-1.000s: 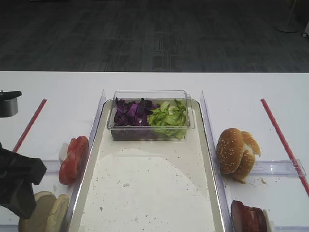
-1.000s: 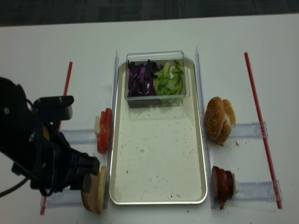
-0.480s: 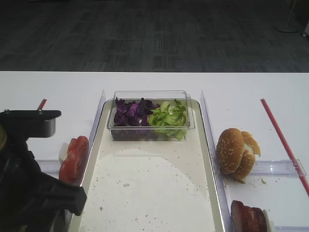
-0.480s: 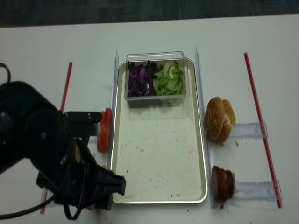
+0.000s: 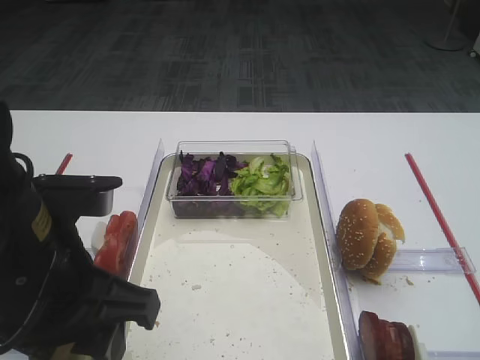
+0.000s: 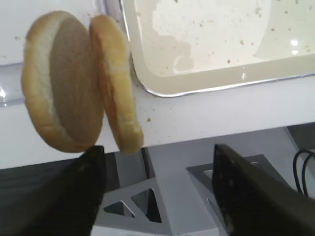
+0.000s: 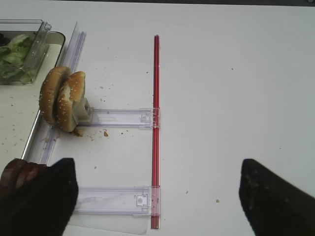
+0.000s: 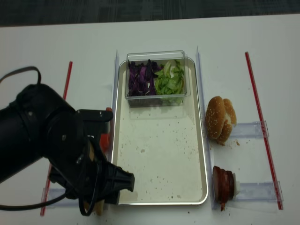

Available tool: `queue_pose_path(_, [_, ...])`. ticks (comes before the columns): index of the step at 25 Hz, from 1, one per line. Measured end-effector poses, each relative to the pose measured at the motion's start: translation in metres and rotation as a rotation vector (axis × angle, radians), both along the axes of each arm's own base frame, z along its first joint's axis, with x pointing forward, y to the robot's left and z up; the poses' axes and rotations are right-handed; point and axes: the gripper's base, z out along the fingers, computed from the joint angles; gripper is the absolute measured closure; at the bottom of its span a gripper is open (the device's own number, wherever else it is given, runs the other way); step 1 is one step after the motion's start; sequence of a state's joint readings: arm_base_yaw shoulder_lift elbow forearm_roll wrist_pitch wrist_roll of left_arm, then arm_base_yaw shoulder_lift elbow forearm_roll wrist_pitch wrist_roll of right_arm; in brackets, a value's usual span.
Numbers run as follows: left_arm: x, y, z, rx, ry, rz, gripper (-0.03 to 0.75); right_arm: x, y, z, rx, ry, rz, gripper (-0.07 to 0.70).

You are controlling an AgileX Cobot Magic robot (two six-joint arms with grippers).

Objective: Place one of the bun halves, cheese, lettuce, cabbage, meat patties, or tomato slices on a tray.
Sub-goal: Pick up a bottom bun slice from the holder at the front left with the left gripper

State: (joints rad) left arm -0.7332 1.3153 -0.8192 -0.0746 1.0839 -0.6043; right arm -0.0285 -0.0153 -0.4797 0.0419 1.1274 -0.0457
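Note:
Two plain bun halves (image 6: 64,83) stand on edge just left of the tray's (image 6: 206,83) near corner. My left gripper (image 6: 155,196) is open, both dark fingers (image 6: 256,196) just short of the buns, over the table's front edge, holding nothing. From above, the left arm (image 8: 56,150) covers the bun halves and part of the tomato slices (image 5: 116,240). Cabbage (image 8: 140,79) and lettuce (image 8: 168,82) fill a clear tub on the tray (image 8: 159,154). Meat patties (image 8: 224,185) stand to its right. My right gripper (image 7: 157,201) hangs open over bare table. Cheese is out of view.
Sesame-seeded buns (image 8: 219,119) stand on a clear holder right of the tray. Red strips (image 8: 262,126) run along both sides of the table. Clear plastic rails (image 7: 118,118) lie beside the tray. The clear tub (image 5: 234,180) takes up the tray's far end.
My left arm has swung from the table's left edge toward the tray's near left corner and now covers the bun halves from above. Nothing else has moved.

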Motion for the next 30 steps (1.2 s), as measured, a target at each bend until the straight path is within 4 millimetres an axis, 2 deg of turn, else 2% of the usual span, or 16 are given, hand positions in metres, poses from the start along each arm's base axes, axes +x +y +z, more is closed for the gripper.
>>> queue_pose_path(16, [0.016, 0.011, -0.002, 0.010, -0.052, 0.056, 0.286, 0.000, 0.000, 0.000, 0.000, 0.000, 0.000, -0.045])
queue_pose_path(26, [0.029, -0.001, -0.029, 0.059, 0.025, 0.012, 0.315, 0.000, 0.000, 0.000, 0.000, 0.000, 0.000, -0.045])
queue_pose_path(30, [0.032, -0.003, -0.032, 0.055, 0.024, -0.002, 0.316, 0.000, 0.000, 0.000, 0.000, 0.000, 0.000, -0.045])
